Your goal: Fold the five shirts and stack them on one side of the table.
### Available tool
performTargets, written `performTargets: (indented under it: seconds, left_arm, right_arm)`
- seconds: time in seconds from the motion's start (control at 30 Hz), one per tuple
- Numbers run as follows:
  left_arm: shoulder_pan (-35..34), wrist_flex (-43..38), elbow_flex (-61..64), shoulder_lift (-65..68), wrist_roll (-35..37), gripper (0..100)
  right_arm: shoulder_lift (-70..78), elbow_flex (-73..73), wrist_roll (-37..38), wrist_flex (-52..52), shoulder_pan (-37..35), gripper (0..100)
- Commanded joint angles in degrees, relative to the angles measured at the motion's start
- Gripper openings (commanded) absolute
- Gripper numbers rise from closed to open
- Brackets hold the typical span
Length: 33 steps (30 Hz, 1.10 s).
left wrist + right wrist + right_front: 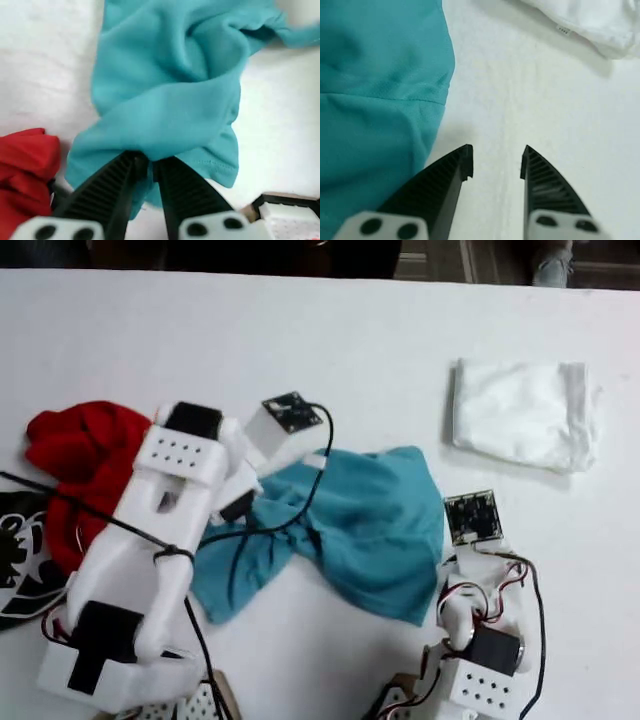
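1. Far left edge of the table (330,350): we note a black shirt (14,560) with white print, lying loose and partly cut off by the high view's border. Not folded.
2. Just beside it, touching it: a red shirt (72,452), bunched in a heap. Not folded. The left arm's body crosses over part of it.
3. Left gripper (150,162): the jaws are pinched together on a gathered fold of the teal shirt (350,525), with cloth bulging out just past the tips. We judge this a firm hold on a twisted part, not on a clean hem.
4. The teal shirt lies in the middle of the table between the two arms, rumpled and twisted toward the left arm's side and spread flatter toward the right arm's side.
5. Right gripper (495,152): jaws apart, holding nothing, above bare table just beside the teal shirt's edge, not touching it.
6. Right side, toward the far edge: a white shirt (522,415) lies as a neat rectangle, well apart from the teal one. We take it as folded, and as the start of the stack.
7. Progress, our judgement: one shirt done, the teal one in hand, red and black waiting. We count four shirts and cannot tell where the fifth is. The task is early.
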Motion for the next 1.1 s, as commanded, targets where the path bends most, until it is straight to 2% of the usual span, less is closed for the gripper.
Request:
performTargets:
  seconds: [0.0,0.17,0.3,0.4,0.53,0.7,0.87,1.07]
  left_arm:
    - [0.0,2.7,-3.3,-1.0,0.3,3]
    - [0.0,2.5,-3.7,-1.0,0.4,3]
    - [-0.6,3.0,-3.3,-1.0,2.5,3]
    - [-2.3,3.4,-3.3,-1.0,2.6,3]
    - [-5.9,3.1,-3.8,-1.0,2.5,3]
    - [-12.0,2.9,-3.6,-0.7,2.1,3]
    - [-14.0,2.9,-3.8,-0.6,2.0,3]
    - [-14.0,2.9,-3.9,-0.9,2.1,3]
  right_arm:
    - [8.8,-10.3,0.3,-0.7,-2.2,16.6]
    - [37.3,-25.8,-0.7,-2.5,-9.3,16.6]
    - [60.4,-37.9,-7.4,-1.8,-15.3,16.6]
    - [71.5,-46.7,-9.9,1.2,-20.2,16.6]
    - [79.0,-54.2,-10.2,5.1,-25.8,20.4]
    - [82.5,-57.1,-9.1,6.9,-29.0,42.3]
    - [87.1,-57.2,-7.2,5.8,-32.0,37.9]
    - [96.6,-58.1,-6.8,2.5,-30.6,32.6]
